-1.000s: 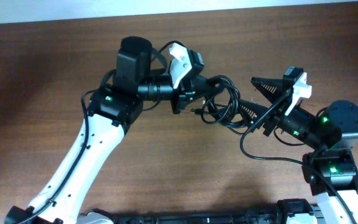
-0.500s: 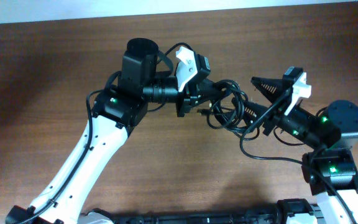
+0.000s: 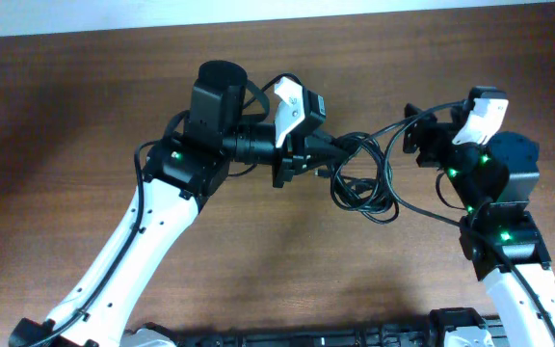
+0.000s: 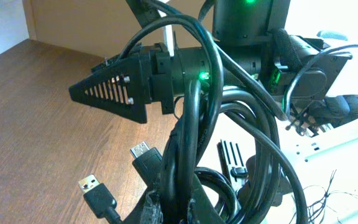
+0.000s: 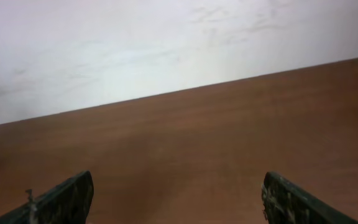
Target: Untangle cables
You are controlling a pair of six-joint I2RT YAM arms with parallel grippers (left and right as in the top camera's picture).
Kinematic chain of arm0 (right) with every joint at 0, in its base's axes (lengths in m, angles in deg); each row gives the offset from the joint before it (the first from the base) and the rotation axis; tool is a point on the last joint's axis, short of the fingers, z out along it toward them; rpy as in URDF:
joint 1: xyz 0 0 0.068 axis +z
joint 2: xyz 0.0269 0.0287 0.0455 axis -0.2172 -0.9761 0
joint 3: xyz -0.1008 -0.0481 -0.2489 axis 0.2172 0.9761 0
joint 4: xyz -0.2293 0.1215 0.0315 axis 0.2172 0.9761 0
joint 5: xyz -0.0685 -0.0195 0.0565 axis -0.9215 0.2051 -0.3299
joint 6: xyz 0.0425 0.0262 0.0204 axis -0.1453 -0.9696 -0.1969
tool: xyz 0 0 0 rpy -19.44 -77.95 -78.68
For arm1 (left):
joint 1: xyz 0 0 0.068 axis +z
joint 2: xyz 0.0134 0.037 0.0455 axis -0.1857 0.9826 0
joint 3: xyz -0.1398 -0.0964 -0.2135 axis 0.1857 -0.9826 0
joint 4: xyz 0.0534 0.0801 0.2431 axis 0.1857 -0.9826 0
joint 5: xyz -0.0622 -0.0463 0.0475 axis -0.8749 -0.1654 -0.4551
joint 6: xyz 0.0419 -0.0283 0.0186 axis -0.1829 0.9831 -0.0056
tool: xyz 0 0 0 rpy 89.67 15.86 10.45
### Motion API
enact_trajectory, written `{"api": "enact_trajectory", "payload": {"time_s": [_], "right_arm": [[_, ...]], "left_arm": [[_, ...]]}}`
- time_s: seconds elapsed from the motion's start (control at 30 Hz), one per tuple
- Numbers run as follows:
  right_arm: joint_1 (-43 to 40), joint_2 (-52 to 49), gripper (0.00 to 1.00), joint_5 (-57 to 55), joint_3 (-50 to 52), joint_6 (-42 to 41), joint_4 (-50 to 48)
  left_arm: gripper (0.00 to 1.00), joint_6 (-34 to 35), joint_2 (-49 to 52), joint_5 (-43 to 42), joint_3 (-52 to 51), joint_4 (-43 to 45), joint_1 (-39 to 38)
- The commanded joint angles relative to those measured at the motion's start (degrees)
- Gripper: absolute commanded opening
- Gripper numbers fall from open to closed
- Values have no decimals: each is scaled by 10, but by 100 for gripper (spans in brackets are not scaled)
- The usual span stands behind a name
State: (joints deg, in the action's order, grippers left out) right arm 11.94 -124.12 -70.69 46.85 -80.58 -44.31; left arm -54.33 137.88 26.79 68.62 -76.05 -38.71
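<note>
The cables are thin black cords looped in a tangle above the wooden table. My left gripper is shut on the bundle at its left side. In the left wrist view the cords rise from between my left gripper's jaws. A USB plug and a second plug hang loose beside them. My right gripper is to the right of the tangle. In the right wrist view its fingers are wide apart with nothing between them. One cord runs from the tangle past it.
The wooden table extends left and forward. Its far edge meets a white wall. The right arm's base stands at the front right. The left arm crosses the front left.
My right gripper has swung down and back away from the tangle and now faces the far wall. My left gripper has shifted slightly right, still holding the bundle, whose loops have spread rightward.
</note>
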Motion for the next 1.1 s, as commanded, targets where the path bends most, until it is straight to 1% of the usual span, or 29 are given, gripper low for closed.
{"api": "enact_trajectory", "payload": {"time_s": [0.0,0.07,0.23,0.4,0.5,0.63,0.8,0.93,1.0,1.07], "right_arm": [[-2,4,84,9,-8,5,10],[-2,8,84,59,-8,5,19],[-2,19,85,230,-8,5,22],[-2,29,87,356,-8,5,17],[-2,35,87,363,-8,9,10],[-2,37,88,365,-8,25,-15],[-2,37,88,365,-8,37,-39],[-2,36,88,365,-8,67,-38],[-2,36,88,365,-8,86,-33],[-2,33,88,365,-8,86,-29]], "left_arm": [[0,-9,-10,55,10,-7,-3],[0,-9,-10,105,10,-17,-3],[0,-9,-10,222,10,-42,-3],[0,-10,-10,284,10,-49,-3],[0,-38,-10,286,10,-57,-3],[0,-50,-10,268,10,-66,-3],[0,-85,-10,221,10,-73,-3],[0,-103,-10,180,10,-74,-3],[0,-106,-10,159,10,-73,-3],[0,-106,-10,150,10,-74,-3]]}}
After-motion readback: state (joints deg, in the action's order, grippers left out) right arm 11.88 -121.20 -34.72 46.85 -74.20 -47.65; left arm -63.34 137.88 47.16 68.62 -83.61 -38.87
